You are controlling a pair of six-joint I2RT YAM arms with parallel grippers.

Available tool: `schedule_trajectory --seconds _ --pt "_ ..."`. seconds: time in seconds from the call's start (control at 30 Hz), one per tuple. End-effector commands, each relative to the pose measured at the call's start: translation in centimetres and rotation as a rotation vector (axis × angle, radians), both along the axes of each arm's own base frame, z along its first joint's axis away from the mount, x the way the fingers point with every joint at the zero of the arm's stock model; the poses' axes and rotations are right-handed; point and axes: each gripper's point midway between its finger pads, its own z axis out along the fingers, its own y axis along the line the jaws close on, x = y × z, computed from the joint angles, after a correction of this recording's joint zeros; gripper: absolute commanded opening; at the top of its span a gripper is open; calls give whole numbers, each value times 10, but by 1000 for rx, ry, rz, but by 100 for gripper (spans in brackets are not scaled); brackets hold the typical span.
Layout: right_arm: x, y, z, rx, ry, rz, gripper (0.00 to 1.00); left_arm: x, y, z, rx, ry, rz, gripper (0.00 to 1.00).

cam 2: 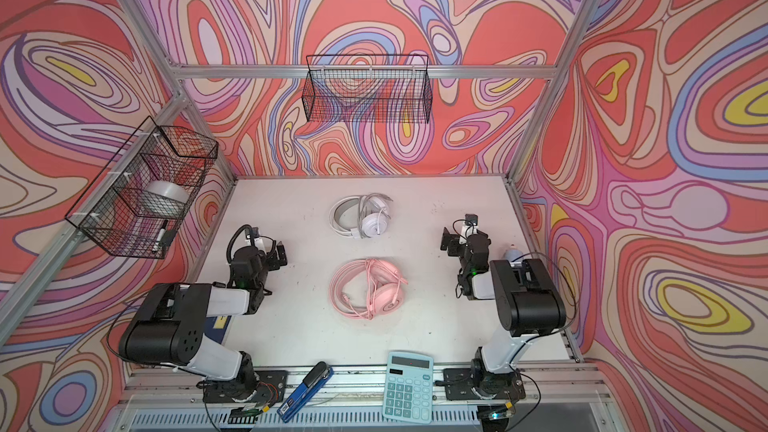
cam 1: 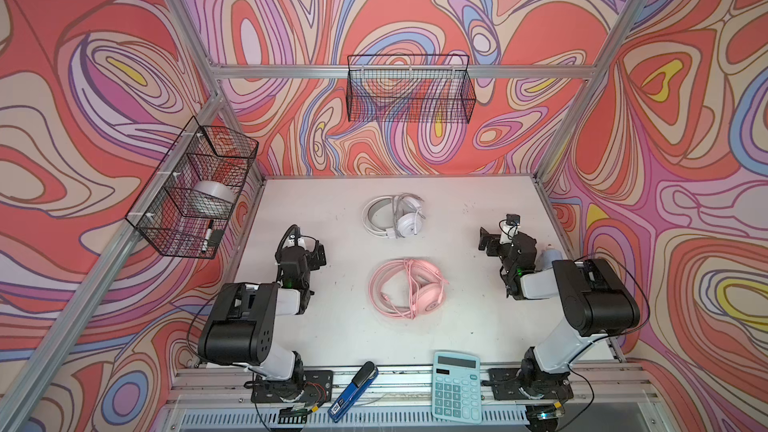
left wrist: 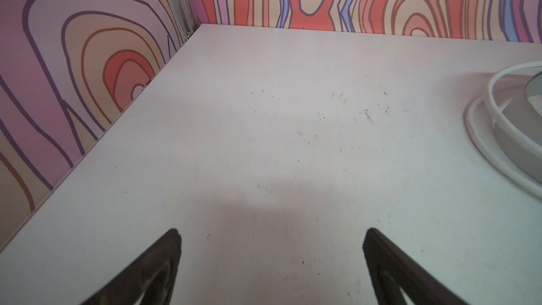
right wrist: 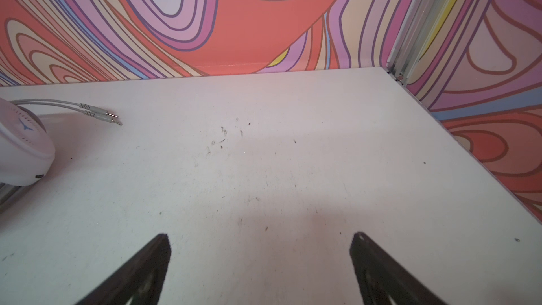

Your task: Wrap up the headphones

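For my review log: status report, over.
Left tool open, empty. Right tool open, empty. Pink headphones, white headphones on table, ungripped. Nothing in the way.

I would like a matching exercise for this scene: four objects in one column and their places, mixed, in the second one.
1 pink headphones
2 white headphones
3 calculator
4 tape roll

A inside the side wire basket
B on the front rail
C on the table, far side
D on the table, near side

Pairs: 1-D, 2-C, 3-B, 4-A
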Motion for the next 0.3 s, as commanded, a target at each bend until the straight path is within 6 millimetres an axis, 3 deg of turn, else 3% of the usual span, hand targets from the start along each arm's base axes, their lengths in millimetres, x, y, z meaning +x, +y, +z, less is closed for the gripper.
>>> schedule_trajectory --seconds 0.0,0.27 --pt "3 -4 -3 -3 8 -14 98 7 1 11 11 -39 -4 100" --pt "3 -4 -2 -4 8 -14 98 7 0 11 13 -39 -6 100"
